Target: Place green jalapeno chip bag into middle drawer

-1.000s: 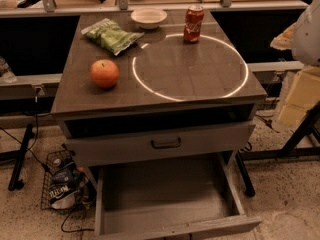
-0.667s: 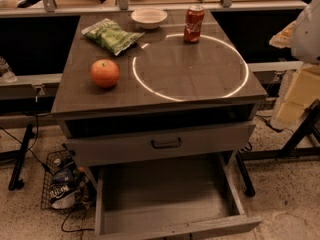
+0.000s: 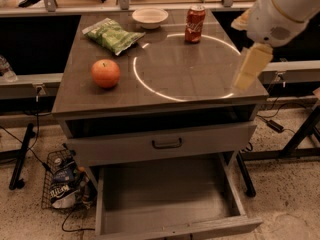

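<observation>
Your gripper (image 3: 252, 66) hangs over the table (image 3: 195, 71) at its right edge (apart or together, you cannot tell). The bag (image 3: 113, 34) lies back left, behind the apple (image 3: 105, 73). The drawer (image 3: 165, 196) stands pulled out below.

The arm (image 3: 280, 11) has swung in from the right edge of the frame to the upper right corner, and much more of its white housing now shows there. The pincer (image 3: 251, 68), which a second ago hung lower at the right border, off beside the surface (image 3: 190, 69), now sits higher and further left. Its cream-coloured tip overlaps the right rim of the surface and the right side of the bright ring (image 3: 134, 70) of light. It covers a short piece of the ring that was in plain view before.
</observation>
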Controlling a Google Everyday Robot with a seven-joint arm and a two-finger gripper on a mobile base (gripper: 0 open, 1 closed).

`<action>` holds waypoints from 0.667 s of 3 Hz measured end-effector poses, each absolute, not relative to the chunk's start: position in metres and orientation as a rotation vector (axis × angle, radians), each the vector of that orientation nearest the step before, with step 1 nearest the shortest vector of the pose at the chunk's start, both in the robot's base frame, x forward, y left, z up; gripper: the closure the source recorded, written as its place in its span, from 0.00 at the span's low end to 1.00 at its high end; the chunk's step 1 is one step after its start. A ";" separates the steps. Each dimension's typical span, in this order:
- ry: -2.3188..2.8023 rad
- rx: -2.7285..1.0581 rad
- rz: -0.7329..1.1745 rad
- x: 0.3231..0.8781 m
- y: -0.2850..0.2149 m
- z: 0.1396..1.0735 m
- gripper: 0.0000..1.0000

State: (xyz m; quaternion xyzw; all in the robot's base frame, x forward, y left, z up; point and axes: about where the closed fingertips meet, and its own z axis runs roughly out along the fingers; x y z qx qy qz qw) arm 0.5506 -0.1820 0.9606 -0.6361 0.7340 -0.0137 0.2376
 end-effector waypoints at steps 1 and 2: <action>1.893 -1.738 0.007 0.618 -0.142 0.956 0.00; 1.802 -1.711 0.111 0.670 -0.085 0.961 0.00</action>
